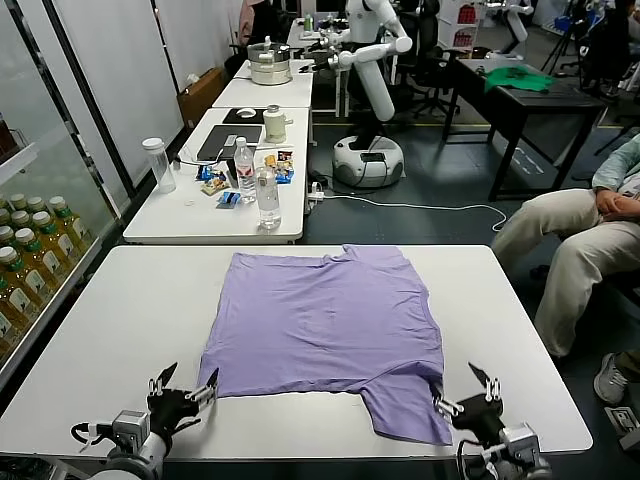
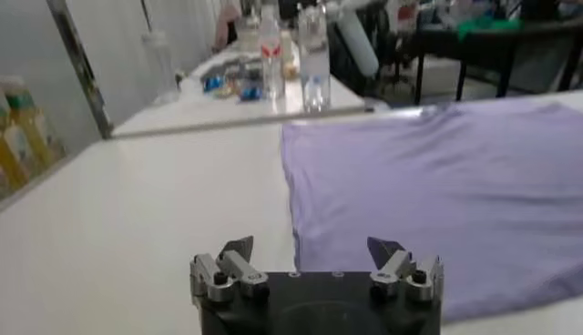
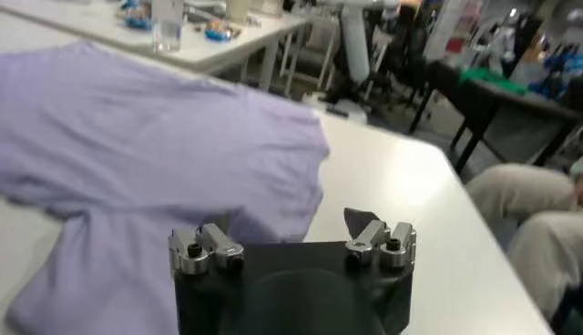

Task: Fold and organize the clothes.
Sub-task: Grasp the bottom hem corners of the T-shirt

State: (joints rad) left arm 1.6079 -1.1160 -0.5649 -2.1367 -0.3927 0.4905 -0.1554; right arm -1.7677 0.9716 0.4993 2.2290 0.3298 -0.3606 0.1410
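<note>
With the lavender T-shirt (image 1: pixel 330 325) spread flat mid-bench, both the left claw (image 1: pixel 184 391) and right claw (image 1: pixel 467 390), jaws apart at the near edge, should pinch single corners low, avoiding bunching.

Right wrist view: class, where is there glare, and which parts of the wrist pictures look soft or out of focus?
Right wrist view: glare whitens the table beside the lavender T-shirt; the room behind is soft. Left wrist view: the water bottles look blurred, the left tool fairly crisp. Head view: even lighting, faint shadows.
</note>
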